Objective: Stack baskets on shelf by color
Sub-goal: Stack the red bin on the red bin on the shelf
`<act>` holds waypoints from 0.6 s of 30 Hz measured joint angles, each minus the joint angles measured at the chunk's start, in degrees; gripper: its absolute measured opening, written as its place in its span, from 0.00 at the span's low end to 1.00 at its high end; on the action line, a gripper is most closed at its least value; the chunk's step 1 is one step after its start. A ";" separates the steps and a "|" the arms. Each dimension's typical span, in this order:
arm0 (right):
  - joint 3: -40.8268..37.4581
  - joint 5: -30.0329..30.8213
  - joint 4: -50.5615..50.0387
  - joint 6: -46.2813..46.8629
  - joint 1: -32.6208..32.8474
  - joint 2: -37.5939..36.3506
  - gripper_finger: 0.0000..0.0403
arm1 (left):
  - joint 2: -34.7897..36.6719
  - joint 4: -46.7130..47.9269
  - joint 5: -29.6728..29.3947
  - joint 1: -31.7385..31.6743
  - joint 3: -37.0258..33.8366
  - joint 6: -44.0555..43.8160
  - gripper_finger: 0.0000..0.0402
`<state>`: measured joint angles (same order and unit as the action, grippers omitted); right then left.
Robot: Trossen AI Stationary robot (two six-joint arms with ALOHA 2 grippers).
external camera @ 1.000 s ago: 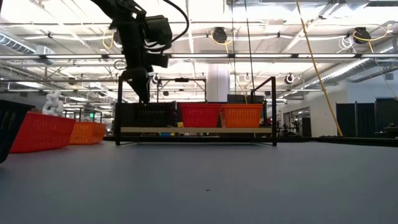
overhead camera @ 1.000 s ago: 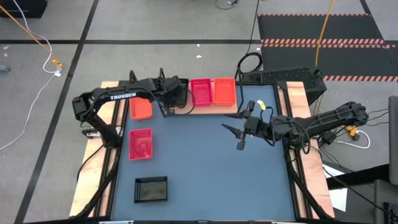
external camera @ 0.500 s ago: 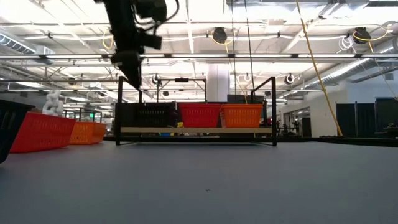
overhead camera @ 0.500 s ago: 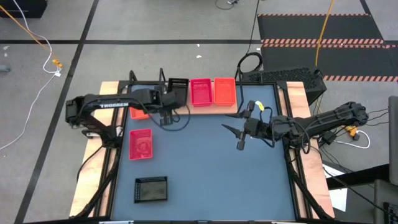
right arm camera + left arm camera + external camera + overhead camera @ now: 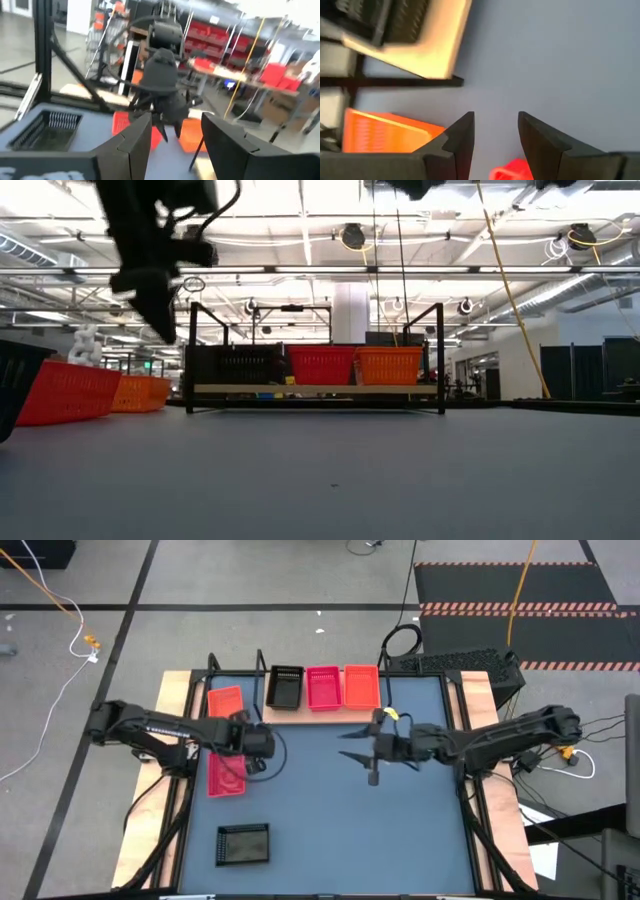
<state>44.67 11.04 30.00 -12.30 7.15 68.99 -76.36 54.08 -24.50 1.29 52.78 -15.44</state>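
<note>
The shelf (image 5: 395, 708) stands at the table's far edge and carries a black basket (image 5: 286, 687), a pinkish-red one (image 5: 322, 687) and an orange one (image 5: 361, 686) side by side. On the table lie an orange basket (image 5: 226, 700), a pinkish-red basket (image 5: 227, 775) and a black basket (image 5: 244, 844), all on their bases. My left gripper (image 5: 258, 745) hangs open and empty above the table, just right of the pinkish-red basket; its open fingers show in the left wrist view (image 5: 495, 117). My right gripper (image 5: 362, 753) is open and empty above the table's middle.
Open blue tabletop (image 5: 350, 830) spreads over the middle and near right. The shelf's black upright end loops (image 5: 440, 355) rise at both ends. In the low view the loose baskets (image 5: 70, 392) sit at the left.
My left gripper has drawn back from the shelf's left end toward the table's near and left edges; the black basket it had covered now shows on the shelf. My right gripper has shifted a little toward the table's left.
</note>
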 joint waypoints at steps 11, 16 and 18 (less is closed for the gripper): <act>10.55 -7.37 -2.36 6.46 -3.95 17.02 0.42 | 15.62 -1.14 2.05 11.85 -8.40 -13.05 0.38; 17.88 -9.95 -2.62 6.87 -4.52 28.18 0.42 | 21.46 -1.50 1.43 17.36 -9.00 -13.35 0.38; 21.01 -9.67 -2.80 6.74 -4.54 32.16 0.42 | 22.59 -1.09 1.45 19.34 -10.45 -15.31 0.38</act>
<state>65.68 1.36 27.20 -5.56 2.61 101.15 -53.77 52.99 -23.05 20.63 42.33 -30.75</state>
